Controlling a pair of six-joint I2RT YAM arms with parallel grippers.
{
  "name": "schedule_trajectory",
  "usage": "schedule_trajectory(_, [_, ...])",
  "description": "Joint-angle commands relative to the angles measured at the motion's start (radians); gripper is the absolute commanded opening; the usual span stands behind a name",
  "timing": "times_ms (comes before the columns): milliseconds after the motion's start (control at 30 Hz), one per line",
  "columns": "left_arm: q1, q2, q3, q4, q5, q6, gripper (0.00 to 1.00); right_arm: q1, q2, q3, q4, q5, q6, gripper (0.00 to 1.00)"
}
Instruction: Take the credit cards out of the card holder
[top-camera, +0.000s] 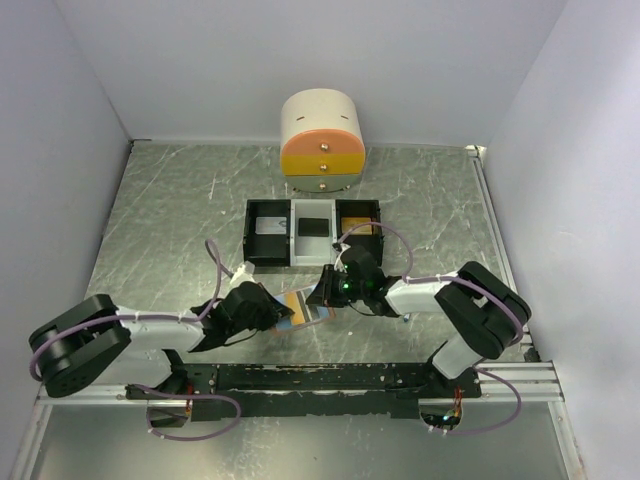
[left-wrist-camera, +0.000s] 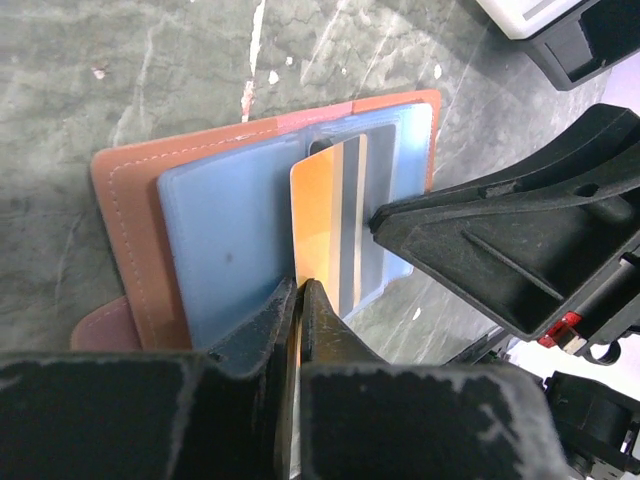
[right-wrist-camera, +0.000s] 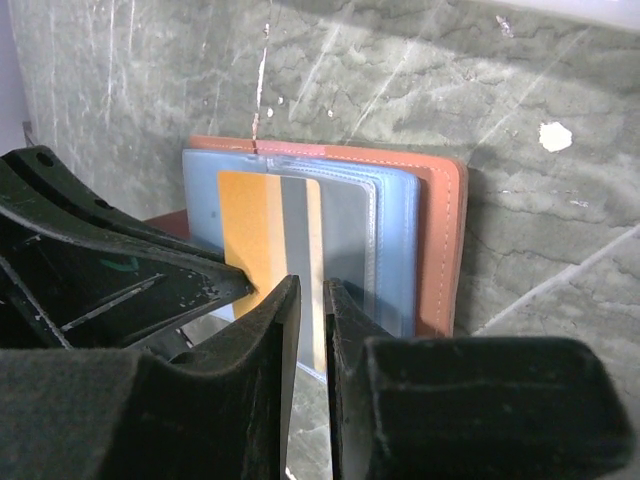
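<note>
The card holder is open between my two grippers, tan leather outside and light blue lining inside. An orange-gold credit card with a grey stripe sticks partway out of its pocket. My left gripper is shut on that card's near edge. From the other side, my right gripper is slightly open over the card's striped grey part. In the top view the card holder sits between the left gripper and the right gripper.
A black-and-white compartment tray stands just beyond the grippers, with a light grey card, a black card and a gold card in it. A cream and orange drawer box stands at the back. White walls enclose the table.
</note>
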Motion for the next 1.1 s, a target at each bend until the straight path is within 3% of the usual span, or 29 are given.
schedule_trajectory(0, [-0.004,-0.068,-0.003,-0.168,-0.039,0.020,0.07,0.002,-0.003,-0.015,-0.165,0.099,-0.028,0.17])
schedule_trajectory(167, [-0.005,-0.140,-0.032,-0.195,-0.064,0.017,0.11,0.002,-0.011,-0.001,-0.145,0.040,-0.044,0.18])
schedule_trajectory(433, [-0.004,-0.077,0.026,-0.218,-0.042,0.050,0.12,0.007,-0.095,0.083,-0.211,-0.043,-0.132,0.24])
schedule_trajectory(667, [-0.004,-0.068,0.026,-0.191,-0.034,0.050,0.13,0.030,-0.013,0.123,-0.160,-0.194,-0.132,0.24])
schedule_trajectory(833, [-0.005,-0.100,0.009,-0.185,-0.039,0.049,0.16,0.030,0.008,0.106,-0.230,-0.015,-0.105,0.24])
schedule_trajectory(1067, [-0.005,-0.116,-0.020,-0.113,-0.020,0.059,0.28,0.030,0.058,0.069,-0.195,-0.051,-0.106,0.24])
